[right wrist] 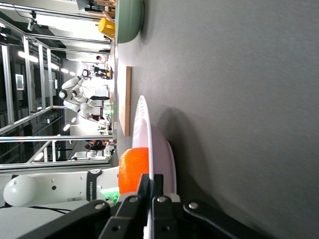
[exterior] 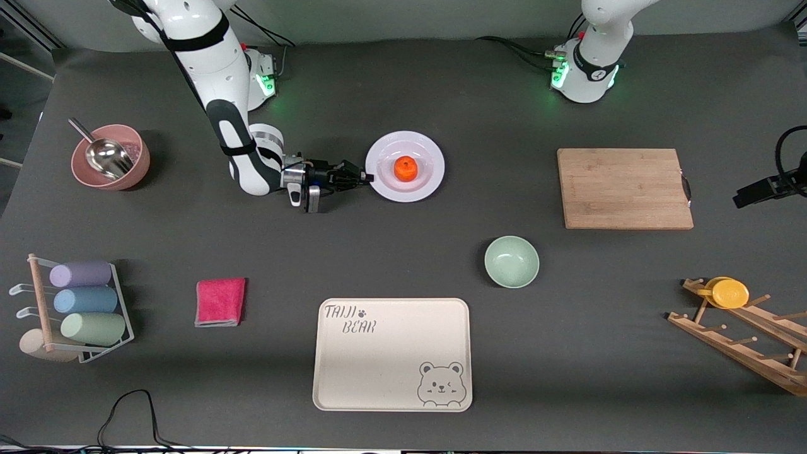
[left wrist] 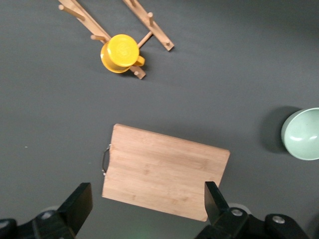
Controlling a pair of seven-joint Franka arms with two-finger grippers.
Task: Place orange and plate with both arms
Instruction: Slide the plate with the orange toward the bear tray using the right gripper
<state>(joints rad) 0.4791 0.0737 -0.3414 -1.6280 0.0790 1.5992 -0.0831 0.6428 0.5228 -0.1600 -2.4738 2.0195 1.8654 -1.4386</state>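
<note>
The white plate (exterior: 405,166) lies on the dark table near the middle, with the orange (exterior: 406,168) in its centre. My right gripper (exterior: 367,178) is low and shut on the plate's rim at the edge toward the right arm's end. In the right wrist view the plate's rim (right wrist: 142,130) runs between my closed fingers (right wrist: 151,191), and the orange (right wrist: 133,168) sits just past them. My left gripper (left wrist: 148,205) is open and empty, high above the wooden cutting board (left wrist: 164,171); it is at the right edge of the front view.
A cutting board (exterior: 624,188) lies toward the left arm's end. A mint-green bowl (exterior: 511,261) and a cream bear tray (exterior: 392,354) lie nearer the camera. A pink bowl with scoop (exterior: 110,156), cup rack (exterior: 79,309), pink cloth (exterior: 220,301), and wooden rack with yellow cup (exterior: 728,293) stand around.
</note>
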